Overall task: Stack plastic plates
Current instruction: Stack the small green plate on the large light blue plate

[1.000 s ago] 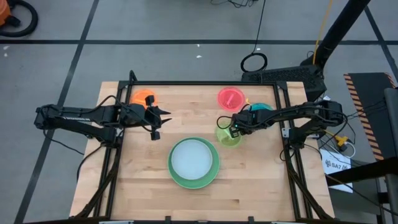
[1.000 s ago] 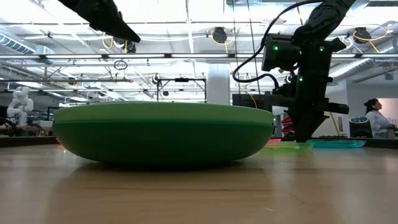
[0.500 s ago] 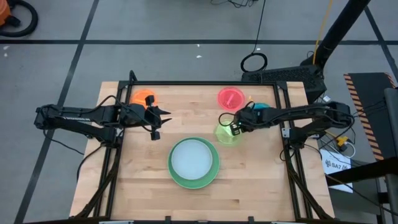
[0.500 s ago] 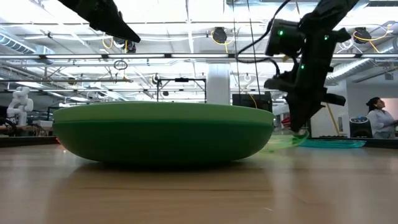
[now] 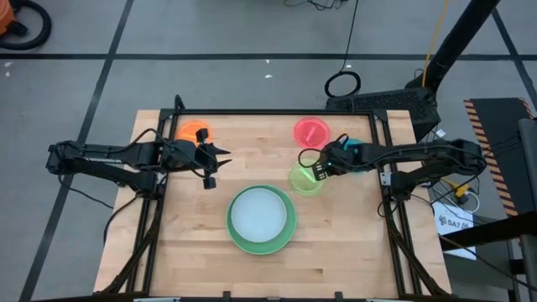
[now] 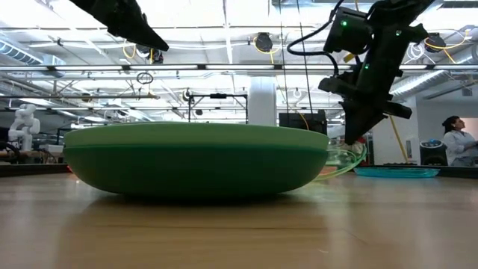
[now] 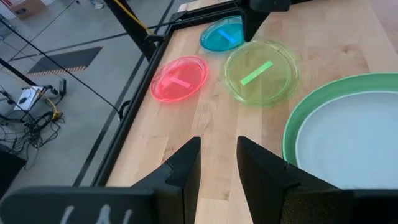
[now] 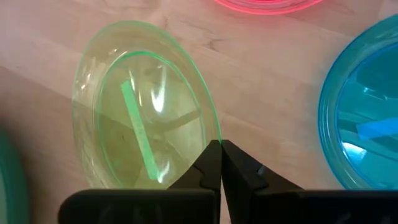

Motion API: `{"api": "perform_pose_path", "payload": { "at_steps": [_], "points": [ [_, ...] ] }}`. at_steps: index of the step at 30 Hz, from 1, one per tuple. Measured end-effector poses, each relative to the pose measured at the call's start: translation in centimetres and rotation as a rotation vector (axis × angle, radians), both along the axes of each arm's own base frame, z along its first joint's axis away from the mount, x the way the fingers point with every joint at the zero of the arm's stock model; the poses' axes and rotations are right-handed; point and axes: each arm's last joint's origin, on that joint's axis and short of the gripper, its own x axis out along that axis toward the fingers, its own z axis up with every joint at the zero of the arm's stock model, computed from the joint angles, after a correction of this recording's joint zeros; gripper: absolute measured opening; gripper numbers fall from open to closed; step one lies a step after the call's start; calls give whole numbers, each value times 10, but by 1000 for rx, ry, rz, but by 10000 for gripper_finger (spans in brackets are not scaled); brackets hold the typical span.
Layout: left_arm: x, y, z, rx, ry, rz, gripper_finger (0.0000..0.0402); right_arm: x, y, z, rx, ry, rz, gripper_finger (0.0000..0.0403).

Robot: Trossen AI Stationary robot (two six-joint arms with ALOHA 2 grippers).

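A small yellow-green plastic plate (image 5: 304,179) is right of the table's middle, with my right gripper (image 5: 317,172) shut on its rim. A red-pink plate (image 5: 311,132) and a blue plate (image 5: 353,146) lie flat by the far right. An orange plate (image 5: 195,132) lies at the far left. A pale blue plate (image 5: 259,213) rests inside a large green plate (image 5: 289,233) near the table's middle. My left gripper (image 5: 214,165) hangs open above the table's left part, holding nothing. My right gripper pinches the yellow-green plate's rim (image 8: 215,132) between its two fingertips, on the side toward the table's right edge. The fingers slant down from the right. The plate is tilted, its held edge (image 6: 361,152) raised. The large green plate hides its low edge in the low view.
The large green plate (image 6: 194,158) fills the near middle and blocks much of the low view. Bare wood (image 5: 193,243) lies near the table's front left. Black frame rails (image 5: 382,159) run along the table's sides. A person (image 6: 453,142) stands in the room beyond.
My right gripper has gone up, shut on the yellow-green plate's rim. The plate, flat on the table before, now tilts with its held edge lifted.
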Motion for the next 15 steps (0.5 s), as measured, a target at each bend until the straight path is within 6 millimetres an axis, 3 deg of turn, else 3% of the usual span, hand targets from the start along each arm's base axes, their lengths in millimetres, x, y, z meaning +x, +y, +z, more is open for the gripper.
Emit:
{"api": "perform_pose_path", "payload": {
  "at_steps": [15],
  "points": [
    [0,0,0,3,0,-2,111,-4,-1,23,-78,-149,43,0]
  ]
}}
